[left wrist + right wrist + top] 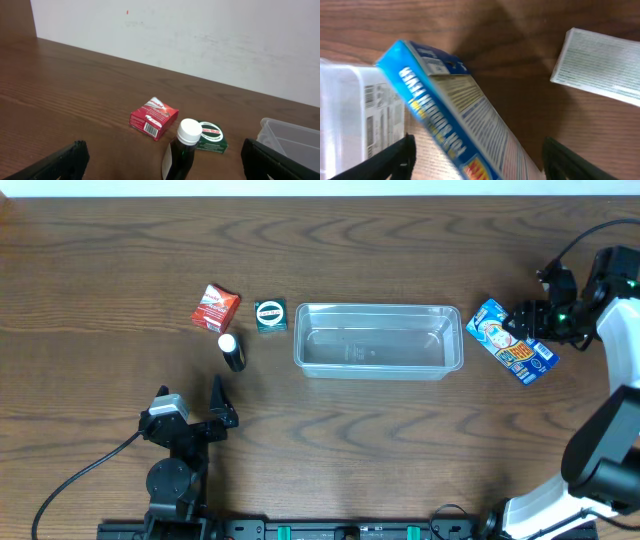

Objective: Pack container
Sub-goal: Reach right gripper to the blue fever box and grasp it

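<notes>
Trouble may come with the blue box (450,100), lying crooked at 3 o'clock from the container (380,307) in the middle of the table (100,270). The right gripper (476,150) has its jaws apart, one on each side of the box, not pinching it. If they squeeze only a corner, the box could spin or slip out. The left gripper (190,398), at 7 o'clock, is wide open and holds nothing.

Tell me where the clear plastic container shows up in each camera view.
Overhead: the container lies just right of centre, its long side running across the picture.
Left wrist: the container shows only a corner, at the lower right edge.
Right wrist: a pale see-through shape at the left edge, probably the container's end.
Shared landmark: the blue box, off the container's right end overhead, fills the middle of right wrist; left wrist lacks it.
</notes>
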Tool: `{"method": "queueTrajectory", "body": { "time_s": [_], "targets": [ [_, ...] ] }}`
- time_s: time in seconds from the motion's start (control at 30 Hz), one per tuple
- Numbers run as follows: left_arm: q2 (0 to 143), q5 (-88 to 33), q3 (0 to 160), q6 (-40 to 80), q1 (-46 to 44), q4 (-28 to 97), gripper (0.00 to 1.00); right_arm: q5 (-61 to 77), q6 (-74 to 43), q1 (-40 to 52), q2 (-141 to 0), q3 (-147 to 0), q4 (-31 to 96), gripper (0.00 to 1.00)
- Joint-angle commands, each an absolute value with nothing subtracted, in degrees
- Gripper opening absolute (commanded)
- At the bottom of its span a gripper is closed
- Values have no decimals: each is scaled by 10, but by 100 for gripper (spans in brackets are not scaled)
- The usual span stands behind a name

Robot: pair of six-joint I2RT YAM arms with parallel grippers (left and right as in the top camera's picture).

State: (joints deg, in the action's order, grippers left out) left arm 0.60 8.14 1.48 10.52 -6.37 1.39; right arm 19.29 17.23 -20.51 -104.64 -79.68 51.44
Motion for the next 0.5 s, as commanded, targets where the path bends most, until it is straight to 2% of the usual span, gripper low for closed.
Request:
{"method": "queueTrajectory", "body": {
  "time_s": [0.0,0.17,0.33,0.47],
  "targets": [
    [3,95,2,106,-60,34,98,192,178,-209,-1070,-806,510,71],
    [3,95,2,106,-60,34,98,182,178,-210,-1089,-806,507,51],
    [3,95,2,106,-60,34,98,168,178,-210,-1092,-806,499,19],
    [3,95,2,106,-60,34,98,150,164,-210,-1088,-807,499,6]
  ]
}}
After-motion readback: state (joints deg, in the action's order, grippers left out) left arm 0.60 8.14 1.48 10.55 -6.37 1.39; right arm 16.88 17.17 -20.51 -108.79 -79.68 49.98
